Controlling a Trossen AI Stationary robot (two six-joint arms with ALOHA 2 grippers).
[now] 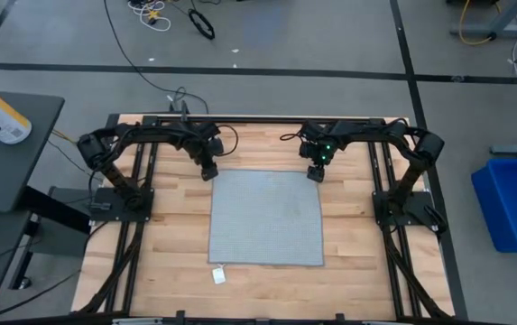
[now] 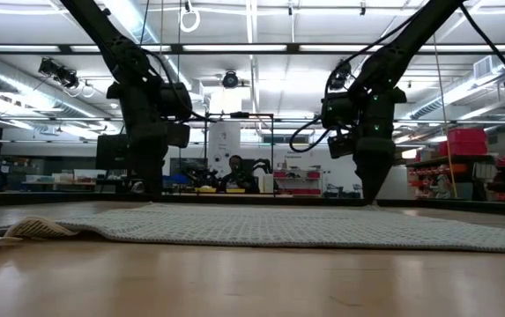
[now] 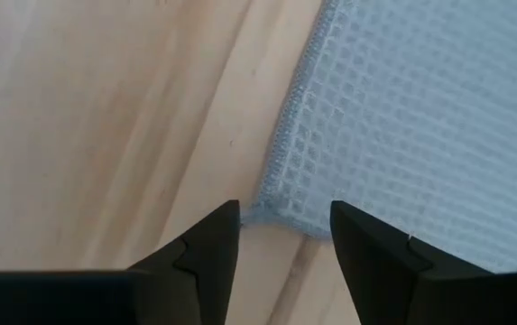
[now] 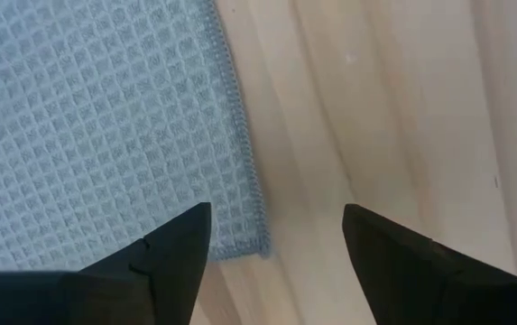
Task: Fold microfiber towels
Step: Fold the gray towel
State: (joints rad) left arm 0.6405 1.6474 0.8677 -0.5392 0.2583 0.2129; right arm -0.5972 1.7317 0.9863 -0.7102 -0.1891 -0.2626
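Left tool (image 1: 208, 172): fingers spread apart, nothing between them; it hangs at the far left corner of the cloth. In the left wrist view the two dark fingertips (image 3: 215, 236) flank that corner, which lies flat on the wood.
Right tool (image 1: 316, 174): fingers spread wide, empty; it sits at the far right corner of the cloth. In the right wrist view the corner lies near one fingertip (image 4: 181, 239), with bare wood showing under the other.
Contact: cannot tell from any view whether either tool touches the cloth.
Cloth: light grey-blue square microfiber towel (image 1: 267, 218) with a fine waffle weave and stitched hem, spread open in one layer at the middle of the bench, between the two arms.
Tag: small white tag (image 1: 219, 274) at the near left corner of the towel, resting on the wood.
Near edge: in the low view the towel (image 2: 305, 225) lies almost flat; its near left corner is slightly lifted and curled.
Bench: pale wooden plank bench (image 1: 177, 230) inside a black frame.
Surroundings: blue plastic bin (image 1: 515, 203) on the floor beyond the right arm; a person seated far behind the bench in the low view (image 2: 234, 167).
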